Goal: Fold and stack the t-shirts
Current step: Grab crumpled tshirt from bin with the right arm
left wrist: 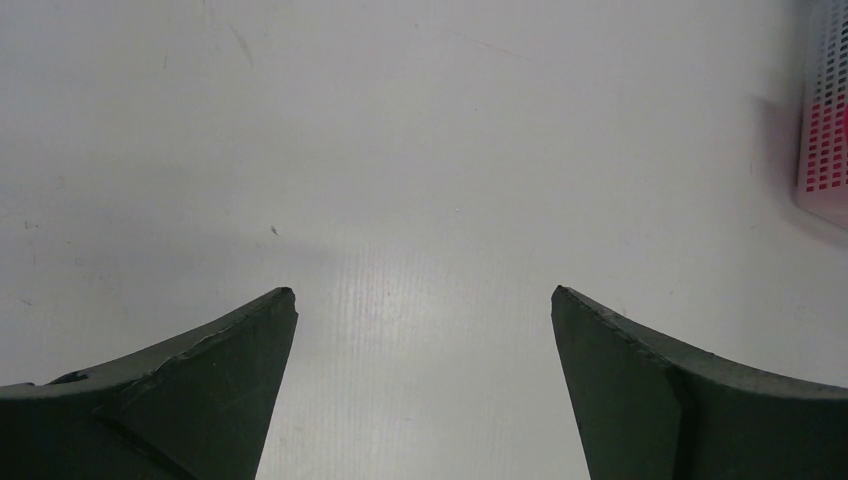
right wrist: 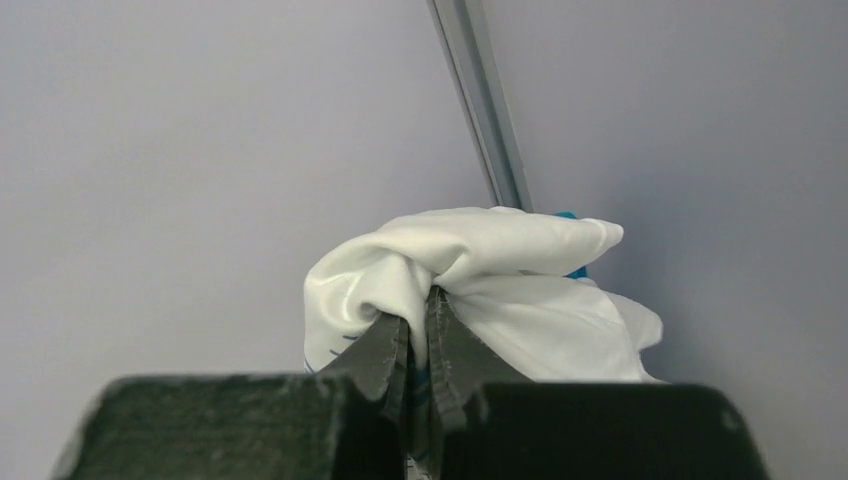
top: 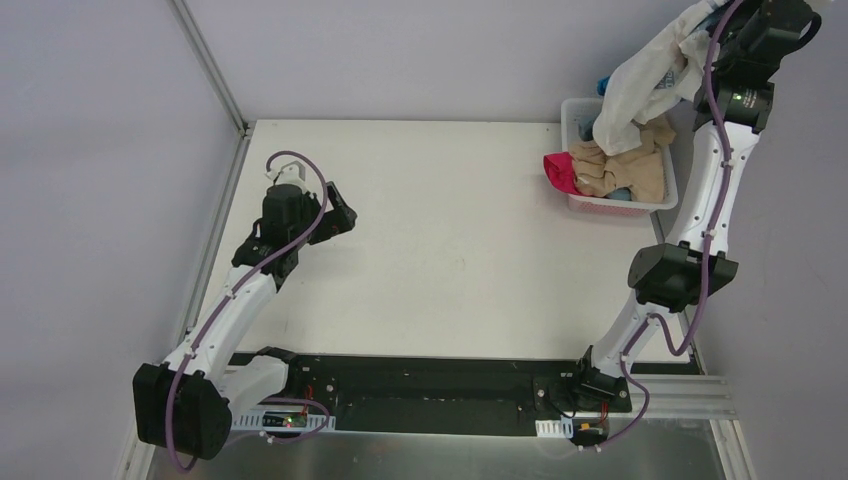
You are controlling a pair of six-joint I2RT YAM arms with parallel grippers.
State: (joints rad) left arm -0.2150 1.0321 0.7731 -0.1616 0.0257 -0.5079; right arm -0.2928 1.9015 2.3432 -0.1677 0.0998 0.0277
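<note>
My right gripper (top: 722, 18) is shut on the white printed t-shirt (top: 642, 80) and holds it high above the basket, its lower end hanging down to the pile. In the right wrist view the white cloth (right wrist: 470, 270) is bunched between the closed fingertips (right wrist: 420, 318). The tan t-shirt (top: 625, 168), the magenta-pink t-shirt (top: 560, 172) and a bit of the bright blue t-shirt (top: 622, 195) lie crumpled in the basket. My left gripper (top: 338, 212) is open and empty over the left part of the table, jaws wide apart in its wrist view (left wrist: 424, 300).
The white slotted basket (top: 575, 108) stands at the table's far right; its edge shows in the left wrist view (left wrist: 825, 110). The white table (top: 450, 240) lies between the arms. Grey walls and a metal post (top: 210, 65) close in the back and sides.
</note>
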